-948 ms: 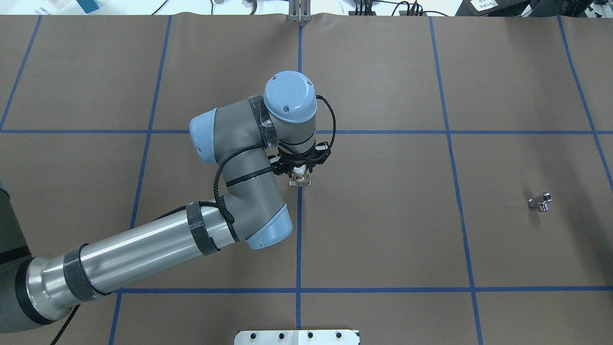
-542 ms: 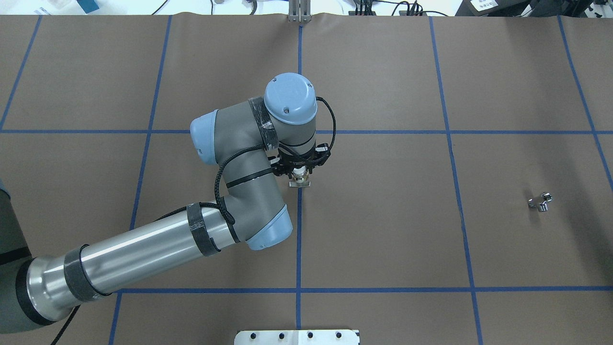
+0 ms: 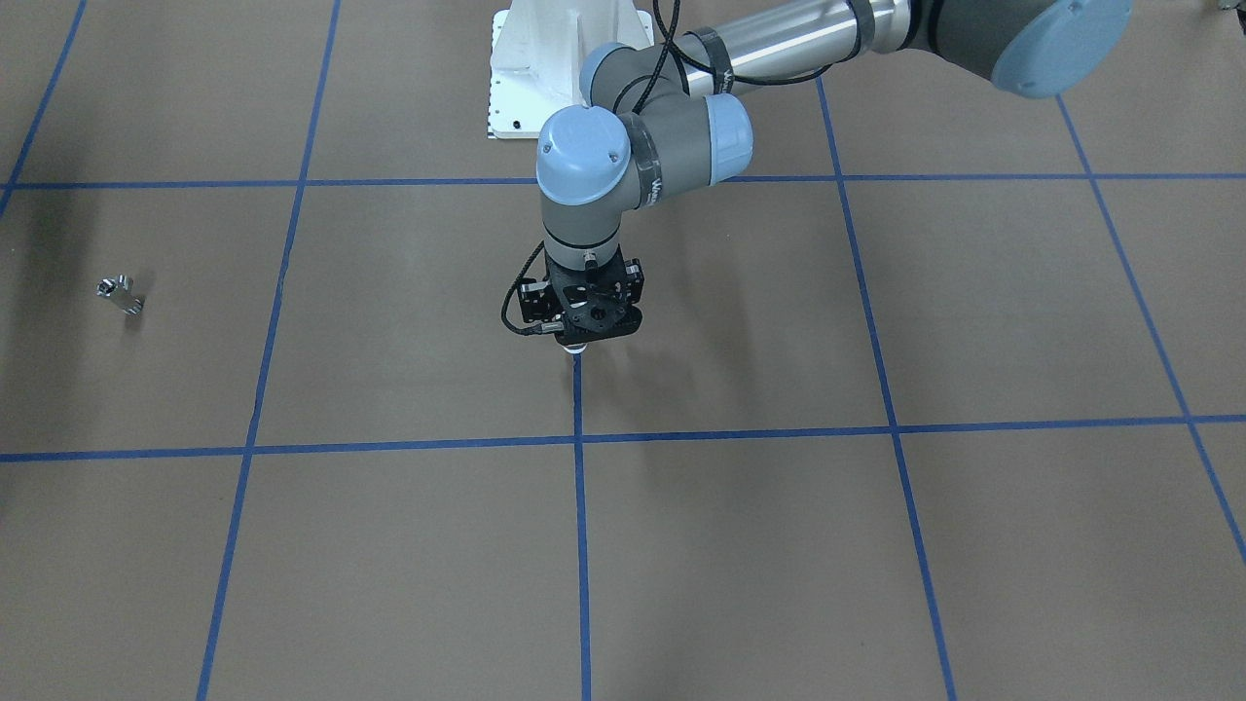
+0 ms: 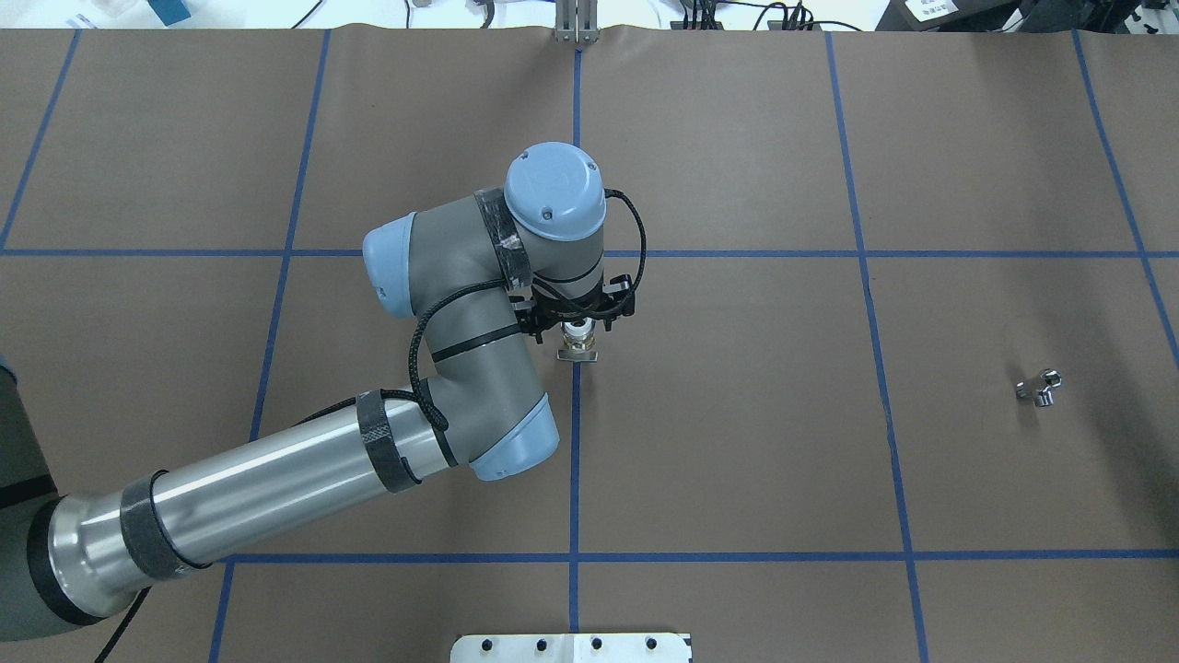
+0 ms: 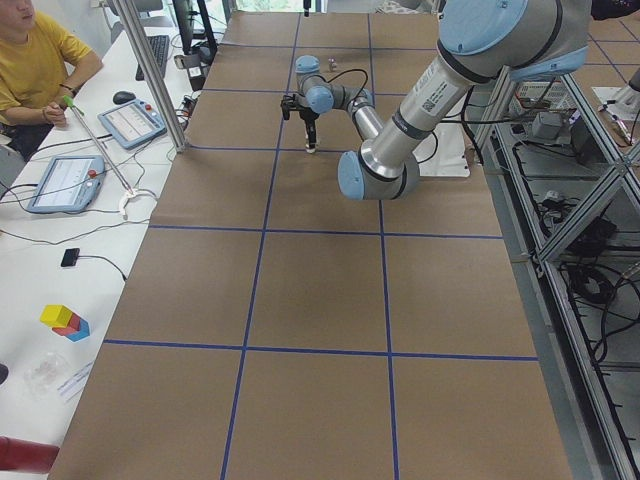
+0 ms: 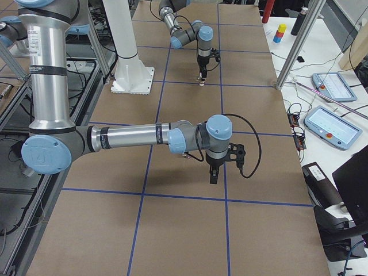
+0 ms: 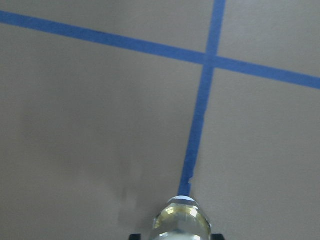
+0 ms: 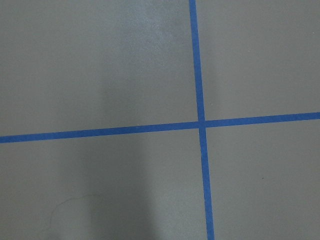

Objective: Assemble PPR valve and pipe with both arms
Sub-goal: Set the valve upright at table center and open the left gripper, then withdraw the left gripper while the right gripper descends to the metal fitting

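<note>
Now: left gripper releases stubby white-and-brass PPR valve on ctr of brown-papered table. Tiny shiny silver metal pipe lies well apart; prob. light, stiff, slick, so grip mid-body. Right gripper fingers: can't tell.

brown table, blue grid, silver pipe

Probably a robotics lab: blue-taped brown table, teach pendants, aluminium framing, seated operator alongside
</note>
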Motion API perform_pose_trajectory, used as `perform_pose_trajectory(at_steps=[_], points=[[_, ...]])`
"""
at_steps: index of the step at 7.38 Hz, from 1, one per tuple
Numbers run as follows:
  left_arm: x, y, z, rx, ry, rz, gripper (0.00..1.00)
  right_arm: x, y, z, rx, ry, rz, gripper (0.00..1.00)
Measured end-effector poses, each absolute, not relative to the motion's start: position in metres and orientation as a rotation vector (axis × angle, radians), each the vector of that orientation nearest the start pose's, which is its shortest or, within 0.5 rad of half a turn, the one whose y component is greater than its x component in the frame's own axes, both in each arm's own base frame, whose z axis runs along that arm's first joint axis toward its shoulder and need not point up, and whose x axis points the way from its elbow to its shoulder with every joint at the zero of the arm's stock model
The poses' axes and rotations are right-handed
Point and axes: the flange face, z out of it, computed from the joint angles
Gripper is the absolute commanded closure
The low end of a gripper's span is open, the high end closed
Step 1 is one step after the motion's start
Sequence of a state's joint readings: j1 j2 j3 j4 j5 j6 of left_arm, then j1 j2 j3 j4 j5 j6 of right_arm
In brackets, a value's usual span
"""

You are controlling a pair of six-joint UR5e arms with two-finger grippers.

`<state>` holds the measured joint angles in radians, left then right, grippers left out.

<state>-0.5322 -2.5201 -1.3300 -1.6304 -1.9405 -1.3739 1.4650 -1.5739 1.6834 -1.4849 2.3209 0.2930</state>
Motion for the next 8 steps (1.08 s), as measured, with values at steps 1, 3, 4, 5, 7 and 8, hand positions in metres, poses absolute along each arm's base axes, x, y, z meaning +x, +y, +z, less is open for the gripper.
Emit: perform_pose_trajectory(at_steps=[1,3,4,5,7,8], points=[[0.621,-0.479,0.149,-0.053,0.842,-0.171,0.0,0.012,-0.505,0.597,0.034,-0.77,0.105,0.0],[0.607,-0.48,0.134,-0.037,0.874,-0.17,0.0,0.012,-0.505,0.596,0.036,-0.77,0.104,0.0],[0.588,-0.479,0.122,-0.023,0.903,-0.171,0.0,0.012,-0.506,0.596,0.037,-0.77,0.103,0.0],[0.564,-0.472,0.119,-0.009,0.928,-0.171,0.0,0.012,-0.507,0.595,0.039,-0.771,0.103,0.0],[0.505,-0.451,0.152,0.024,0.939,-0.126,0.0,0.012,-0.507,0.594,0.041,-0.772,0.102,0.0],[0.476,-0.442,0.179,0.05,0.924,-0.077,0.0,0.007,-0.508,0.591,0.038,-0.776,0.101,0.0]])
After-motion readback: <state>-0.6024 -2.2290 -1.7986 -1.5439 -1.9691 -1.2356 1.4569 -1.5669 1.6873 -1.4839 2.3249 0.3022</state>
